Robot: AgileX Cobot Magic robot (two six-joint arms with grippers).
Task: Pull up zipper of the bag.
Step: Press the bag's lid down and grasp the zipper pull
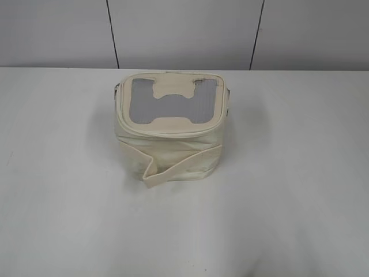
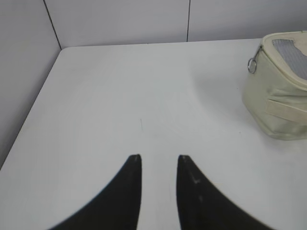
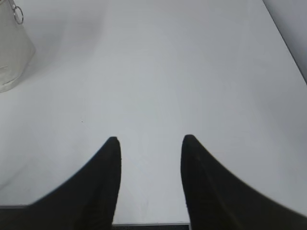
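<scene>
light: bright, even | shadows: soft, faint | focus: slightly soft

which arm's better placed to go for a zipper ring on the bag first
Neither clearly. Both claws hang open and empty over bare table, left claw and right claw. Each view shows a silver ring pull at the bag's near corner: one for the left, one for the right. Left seems slightly likelier.

No readable text, label, brand, number or sign shows in any view — the bag (image 1: 171, 130) bears only a plain grey H-shaped panel (image 1: 172, 103) on its cream lid, without lettering, and the table (image 1: 300, 190) carries no markings.
</scene>
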